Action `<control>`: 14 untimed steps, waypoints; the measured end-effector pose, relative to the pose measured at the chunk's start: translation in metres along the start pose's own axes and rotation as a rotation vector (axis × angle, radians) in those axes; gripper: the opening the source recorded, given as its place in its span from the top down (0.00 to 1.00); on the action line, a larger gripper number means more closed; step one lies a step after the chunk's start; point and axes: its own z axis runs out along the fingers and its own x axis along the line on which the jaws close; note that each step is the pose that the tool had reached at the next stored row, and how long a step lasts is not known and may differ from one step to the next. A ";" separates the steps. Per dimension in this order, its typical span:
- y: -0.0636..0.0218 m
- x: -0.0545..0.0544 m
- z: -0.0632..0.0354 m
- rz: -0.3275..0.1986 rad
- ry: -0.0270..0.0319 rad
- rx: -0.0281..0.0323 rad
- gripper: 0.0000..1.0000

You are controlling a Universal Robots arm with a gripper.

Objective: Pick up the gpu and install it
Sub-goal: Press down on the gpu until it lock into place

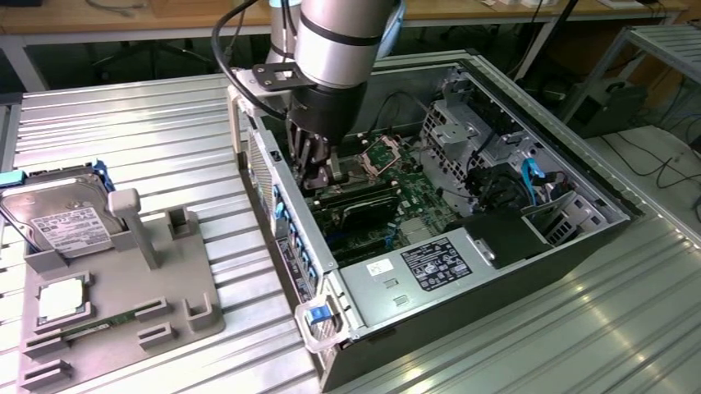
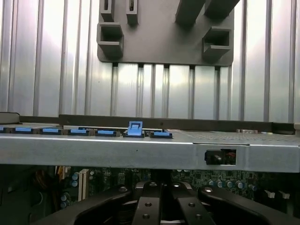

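Gripper [image 1: 318, 176] fingers pinched together down inside the PC case [image 1: 570, 197], right on the gpu [image 1: 367, 205] lying over the motherboard [image 1: 422, 197]. Could jam if tilted against the slot.

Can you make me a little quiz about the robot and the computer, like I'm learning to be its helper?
1. True or false: the gripper is down inside the open computer case.
2. Which of these sits on the grey tray? A) a hard drive B) a keyboard C) a mouse
3. Fill in: the clips along the case's wall are coloured ____.

Key: 1 true; 2 A; 3 blue.
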 end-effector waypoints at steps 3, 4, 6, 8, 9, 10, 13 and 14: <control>0.0002 0.002 0.0000 0.000 0.0005 0.0001 0.89; 0.0003 0.003 0.0001 0.000 0.0004 0.0001 0.89; 0.0004 0.006 0.0000 0.000 0.0006 -0.0001 0.89; 0.0006 0.007 0.0001 0.000 0.0004 0.0001 0.89; 0.0006 0.007 0.0001 0.000 0.0006 0.0000 0.89; 0.0006 0.007 0.0001 0.000 0.0012 -0.0001 0.89; -0.0001 0.005 0.0002 0.001 0.0065 -0.0003 0.89; -0.0003 0.005 0.0001 0.001 0.0081 -0.0005 0.89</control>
